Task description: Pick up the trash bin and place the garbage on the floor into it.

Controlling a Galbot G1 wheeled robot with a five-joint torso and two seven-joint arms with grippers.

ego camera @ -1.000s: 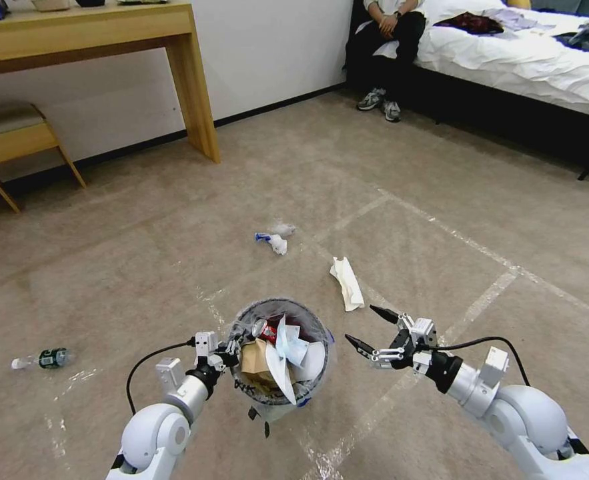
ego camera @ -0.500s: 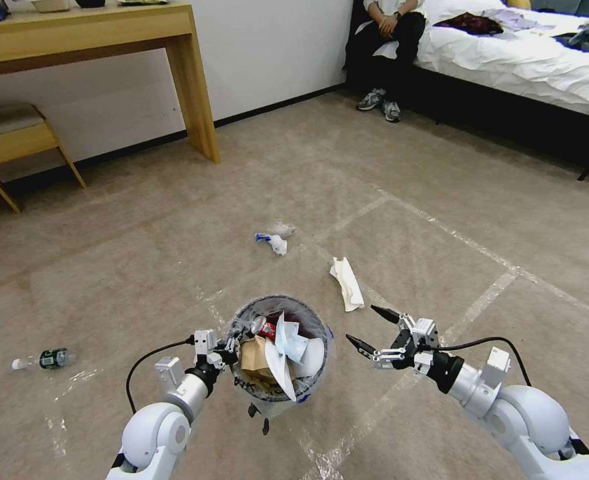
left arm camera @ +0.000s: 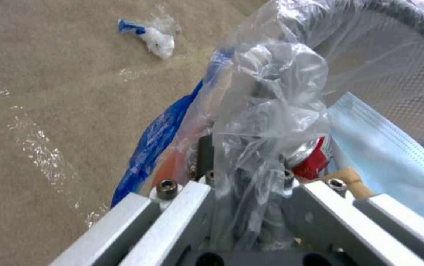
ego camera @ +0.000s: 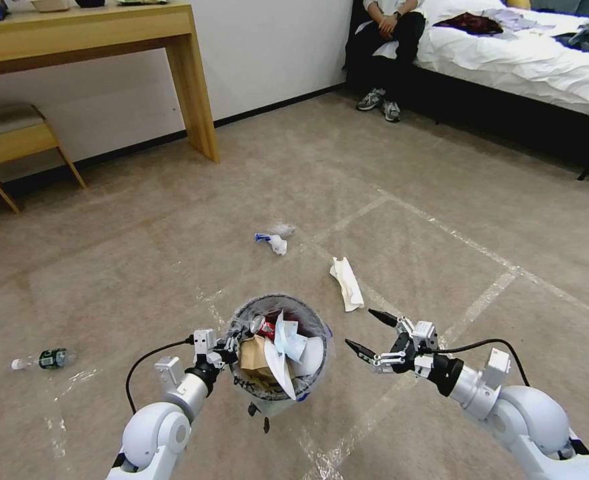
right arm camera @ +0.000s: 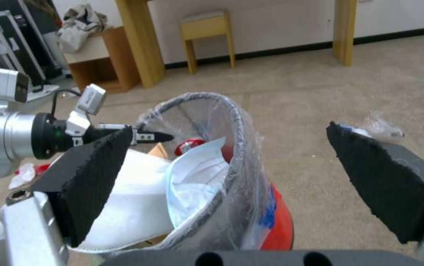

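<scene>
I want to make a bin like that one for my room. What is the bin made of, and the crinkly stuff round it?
The trash bin looks like grey metal mesh: fine holes show through its wall, above a smooth, shiny red base, maybe plastic. The liner bag seems to be thin clear plastic film, since it wrinkles, glints and lets things show through. The left tool is shut on the rim.

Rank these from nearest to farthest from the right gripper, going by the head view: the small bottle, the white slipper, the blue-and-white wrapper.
From the right gripper:
1. White slipper, on the carpet just ahead of it.
2. Blue-and-white wrapper, farther ahead and to the left, beyond the trash bin.
3. Small bottle, far to the left, past the left gripper.
</scene>
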